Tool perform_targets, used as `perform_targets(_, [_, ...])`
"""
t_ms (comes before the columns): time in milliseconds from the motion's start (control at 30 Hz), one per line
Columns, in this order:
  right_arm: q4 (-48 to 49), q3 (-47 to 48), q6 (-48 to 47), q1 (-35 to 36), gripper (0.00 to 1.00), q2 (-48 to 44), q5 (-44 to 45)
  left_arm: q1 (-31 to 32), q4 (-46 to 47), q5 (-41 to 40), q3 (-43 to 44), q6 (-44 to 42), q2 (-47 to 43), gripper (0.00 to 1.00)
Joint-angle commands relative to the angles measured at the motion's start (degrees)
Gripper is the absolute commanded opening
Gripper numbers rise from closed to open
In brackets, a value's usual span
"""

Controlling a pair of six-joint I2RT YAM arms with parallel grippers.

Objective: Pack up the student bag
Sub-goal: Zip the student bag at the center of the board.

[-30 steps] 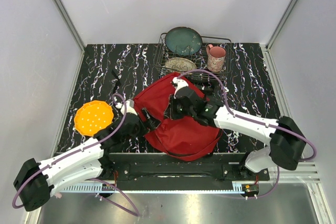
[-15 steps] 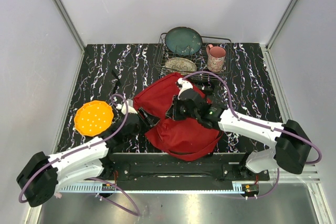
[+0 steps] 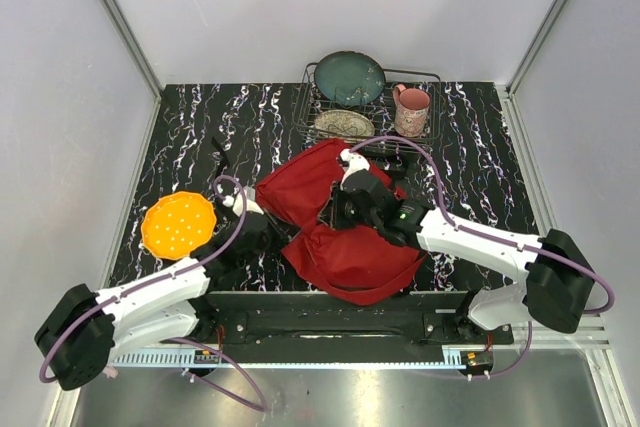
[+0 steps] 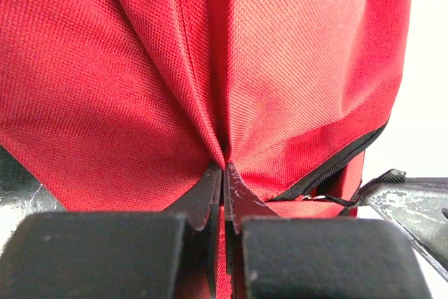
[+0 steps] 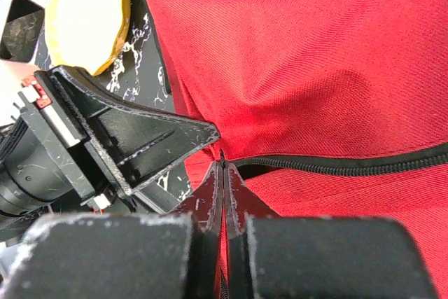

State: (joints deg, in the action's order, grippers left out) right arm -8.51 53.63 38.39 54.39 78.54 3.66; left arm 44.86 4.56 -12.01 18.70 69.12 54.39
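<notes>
The student bag (image 3: 350, 247), red fabric with black zipper trim, lies crumpled in the middle of the table. My left gripper (image 3: 278, 234) is at the bag's left edge, shut on a pinched fold of red cloth (image 4: 224, 167); the black zipper (image 4: 329, 171) runs off to the right of it. My right gripper (image 3: 328, 217) reaches over the bag from the right and is shut at the end of the zipper (image 5: 350, 166), its tips (image 5: 222, 164) pinching the bag's trim there. The left gripper's black finger (image 5: 140, 138) lies right beside those tips.
An orange perforated disc (image 3: 178, 224) lies on the table left of the bag, and it shows in the right wrist view too (image 5: 87, 12). Behind the bag stands a wire dish rack (image 3: 432, 77) holding a teal plate (image 3: 349, 77), a smaller plate (image 3: 344, 124) and a pink mug (image 3: 411, 110).
My left gripper has closed from open onto a fold of the bag's cloth. The bag's left side has shifted slightly. The right gripper has stayed shut at the zipper.
</notes>
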Motion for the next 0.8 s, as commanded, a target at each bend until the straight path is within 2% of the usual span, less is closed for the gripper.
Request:
perform_targets(0, [-0.97, 1.30, -1.65, 0.45, 0.00, -3.13, 5.91, -1.00, -3.58, -1.88, 1.96, -1.88, -4.01, 0.00])
perform_targets(167, [-2.38, 1.83, -2.53, 0.28, 0.00, -2.52, 10.92, -1.97, -9.99, -2.75, 0.64, -3.03, -11.14, 0.00])
perform_targets(300, [-2.65, 2.45, -1.75, -0.16, 0.00, -1.55, 11.63, -2.94, -15.44, -3.11, 0.29, -4.78, -17.37, 0.00])
perform_targets(533, [-2.47, 1.75, 0.37, -1.39, 0.00, -1.81, 12.69, -4.43, -20.64, -3.55, 0.46, -6.37, -20.64, 0.00])
perform_targets(700, [1.21, -0.10, 0.28, -1.39, 0.00, -2.96, 7.68, -4.61, -20.47, -3.28, 0.37, -7.33, -21.17, 0.01])
perform_targets(733, [1.65, -0.36, 0.28, -1.39, 0.00, -3.13, 6.89, -4.61, -19.51, -1.80, 0.29, -7.86, -21.08, 0.13])
perform_targets(767, [3.22, -0.89, 0.02, -1.39, 0.00, -3.39, 4.54, -4.69, -16.80, -0.74, 0.29, -8.56, -21.17, 0.51])
